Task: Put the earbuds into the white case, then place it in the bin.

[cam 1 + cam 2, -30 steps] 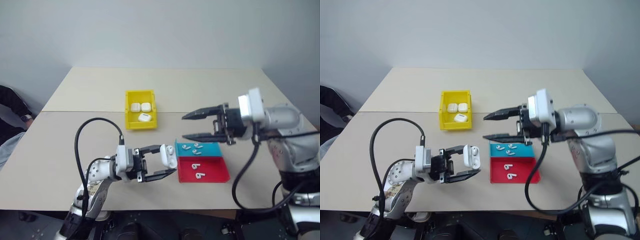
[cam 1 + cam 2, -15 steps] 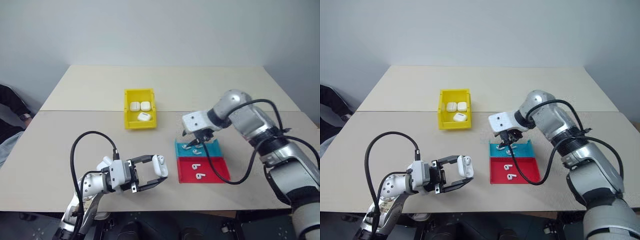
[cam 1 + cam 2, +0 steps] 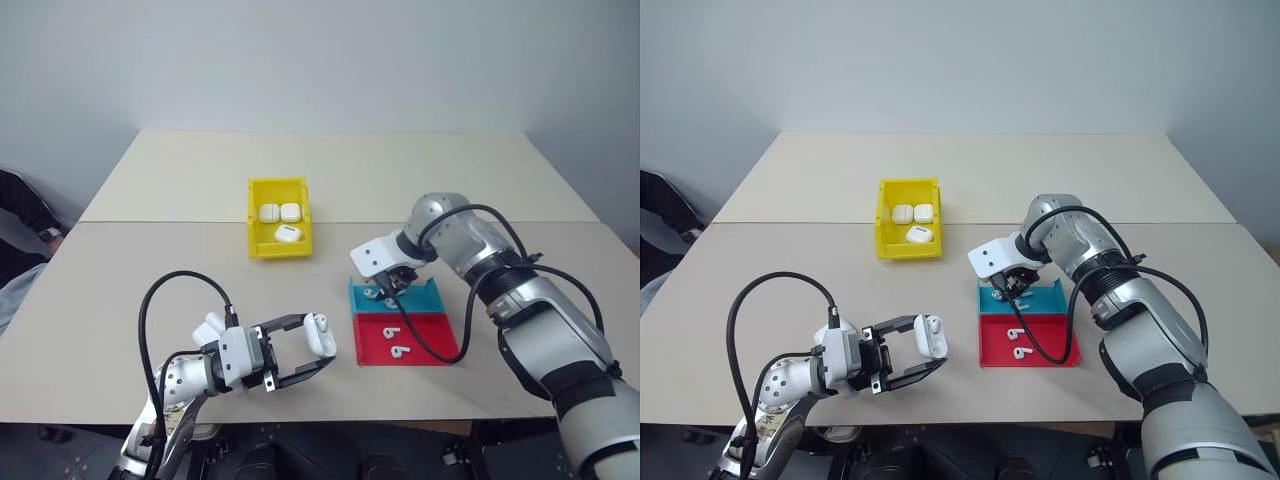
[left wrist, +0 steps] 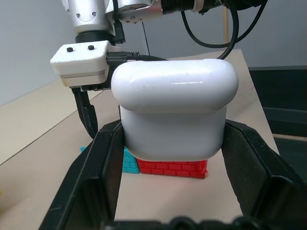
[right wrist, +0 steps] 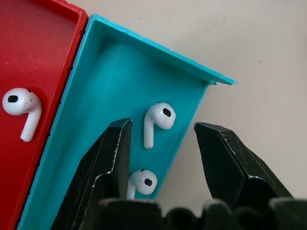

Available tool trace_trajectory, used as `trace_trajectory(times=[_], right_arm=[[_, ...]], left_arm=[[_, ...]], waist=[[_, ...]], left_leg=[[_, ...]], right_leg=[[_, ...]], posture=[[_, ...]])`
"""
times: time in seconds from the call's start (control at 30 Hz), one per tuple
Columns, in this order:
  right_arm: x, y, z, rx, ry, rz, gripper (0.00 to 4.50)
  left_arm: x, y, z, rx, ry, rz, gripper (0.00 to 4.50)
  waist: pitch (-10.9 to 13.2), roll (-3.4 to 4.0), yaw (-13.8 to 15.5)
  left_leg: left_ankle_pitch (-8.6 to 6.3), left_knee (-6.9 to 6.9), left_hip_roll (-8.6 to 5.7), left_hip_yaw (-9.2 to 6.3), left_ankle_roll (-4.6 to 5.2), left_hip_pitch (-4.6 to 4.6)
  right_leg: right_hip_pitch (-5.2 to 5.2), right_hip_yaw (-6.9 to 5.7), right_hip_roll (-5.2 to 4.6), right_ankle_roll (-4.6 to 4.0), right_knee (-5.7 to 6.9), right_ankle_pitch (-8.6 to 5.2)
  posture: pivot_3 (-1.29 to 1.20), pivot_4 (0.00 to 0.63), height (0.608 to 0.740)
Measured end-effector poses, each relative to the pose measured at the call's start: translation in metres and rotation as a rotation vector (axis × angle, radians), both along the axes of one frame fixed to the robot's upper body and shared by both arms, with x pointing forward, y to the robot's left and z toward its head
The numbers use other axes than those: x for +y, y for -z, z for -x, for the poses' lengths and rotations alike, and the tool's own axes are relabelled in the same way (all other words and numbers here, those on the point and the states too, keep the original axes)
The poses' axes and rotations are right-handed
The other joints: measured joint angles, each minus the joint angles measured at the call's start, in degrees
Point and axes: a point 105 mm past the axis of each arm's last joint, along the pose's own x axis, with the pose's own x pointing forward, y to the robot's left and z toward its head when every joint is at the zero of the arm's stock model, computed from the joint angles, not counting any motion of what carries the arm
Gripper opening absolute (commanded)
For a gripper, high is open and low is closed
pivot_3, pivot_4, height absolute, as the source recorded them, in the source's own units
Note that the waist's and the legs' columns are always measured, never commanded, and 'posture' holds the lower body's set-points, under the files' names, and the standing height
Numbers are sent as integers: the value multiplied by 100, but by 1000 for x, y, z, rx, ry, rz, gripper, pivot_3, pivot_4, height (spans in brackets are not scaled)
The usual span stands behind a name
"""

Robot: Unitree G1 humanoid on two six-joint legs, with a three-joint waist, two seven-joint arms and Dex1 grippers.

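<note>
Near the table's front edge, my left gripper (image 3: 318, 352) is shut on the white case (image 3: 320, 333), which sits upright between the black fingers (image 4: 98, 163). My right gripper (image 3: 386, 291) points down into the blue tray (image 3: 432, 298), open. One of the earbuds (image 5: 156, 120) lies between its fingers (image 5: 111, 158) untouched, and another earbud (image 5: 139, 182) is beside it. Two more earbuds (image 3: 398, 343) lie in the red tray (image 3: 438, 345). The yellow bin (image 3: 254, 222) stands farther back at the table's middle.
Three white cases (image 3: 281, 214) lie inside the bin. The red and blue trays sit side by side right of the left gripper. Black cables loop from both arms (image 3: 150, 310). A person in dark clothing (image 3: 18, 215) is at the far left edge.
My right arm swung from level above the table down to point into the blue tray. The left gripper, still holding the case, sank slightly toward the front edge.
</note>
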Motion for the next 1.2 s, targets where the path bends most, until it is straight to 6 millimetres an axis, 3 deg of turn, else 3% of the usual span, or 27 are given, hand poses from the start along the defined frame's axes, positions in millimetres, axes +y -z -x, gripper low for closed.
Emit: trace_trajectory(times=[0.5, 0.63, 1.17, 1.2], right_arm=[[-2, 9, -4, 4, 30, 24, 2516], [0, 10, -4, 8, 27, 21, 1605], [4, 11, -4, -9, 13, 16, 1605], [4, 11, -4, -10, 10, 17, 1414]], left_arm=[[-1, 0, -1, -11, -4, -10, 2758], [-1, -3, -2, -22, -1, -11, 2758], [-2, -3, -2, -25, 5, -14, 2758], [-2, -3, -2, -25, 4, -14, 2758]], waist=[[0, 1, 0], [-1, 1, -5], [-2, 3, -4], [-2, 4, -4]], left_leg=[[0, 0, 0, 3, 0, 0], [0, 0, 1, 3, -1, 0], [1, 3, 1, 3, -1, 1], [1, 4, 2, 3, -1, 1]], right_leg=[[-1, 0, 0, 0, 0, 0], [-1, 0, 1, 0, 2, 0], [0, 0, 1, 0, 5, 0], [0, 0, 1, 0, 6, 0]], posture=[[0, 150, 740], [0, 150, 740], [0, 150, 740], [0, 150, 740]])
